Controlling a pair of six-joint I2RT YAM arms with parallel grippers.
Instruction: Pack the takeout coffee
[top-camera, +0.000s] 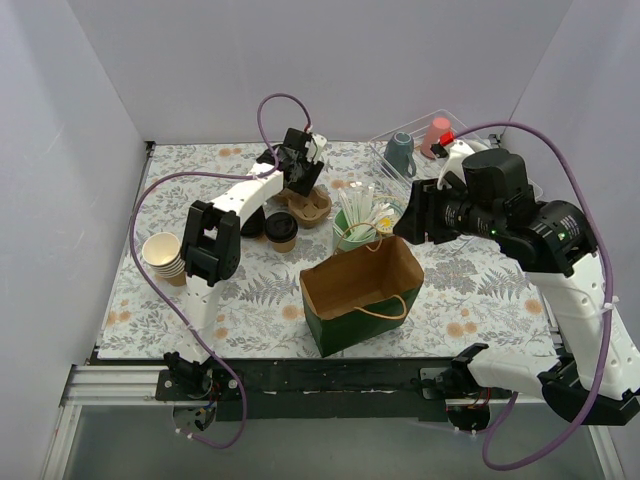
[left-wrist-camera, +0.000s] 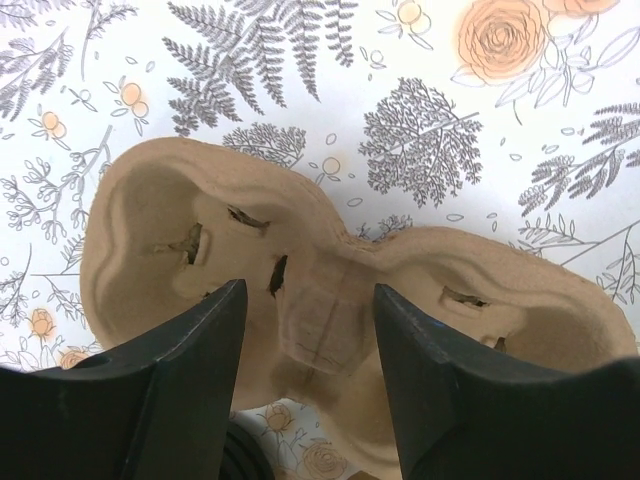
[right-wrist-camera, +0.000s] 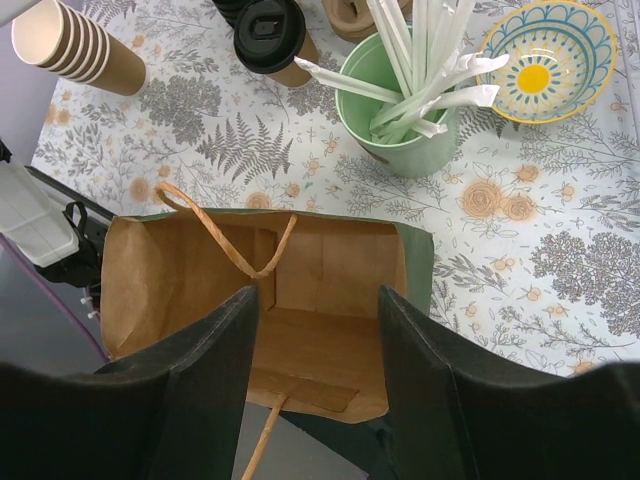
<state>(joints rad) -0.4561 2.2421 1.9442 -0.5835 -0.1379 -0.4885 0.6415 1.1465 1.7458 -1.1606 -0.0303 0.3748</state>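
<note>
The takeout coffee (top-camera: 281, 229), a brown paper cup with a black lid, stands on the floral table left of centre; it also shows in the right wrist view (right-wrist-camera: 268, 35). The moulded pulp carrier (top-camera: 311, 206) lies just behind it, its pockets empty. My left gripper (top-camera: 300, 180) hovers over the carrier (left-wrist-camera: 330, 280), open and empty, jaws either side of the middle ridge. My right gripper (top-camera: 408, 222) is open and empty above the open green paper bag (top-camera: 360, 290), whose brown inside (right-wrist-camera: 320, 300) looks empty.
A stack of brown paper cups (top-camera: 165, 257) lies at the left. A black stack of lids (top-camera: 252, 227) sits beside the coffee. A green cup of straws (top-camera: 355, 228) and a patterned bowl (right-wrist-camera: 545, 60) stand behind the bag. A teal mug (top-camera: 400, 152) sits in a clear bin at back right.
</note>
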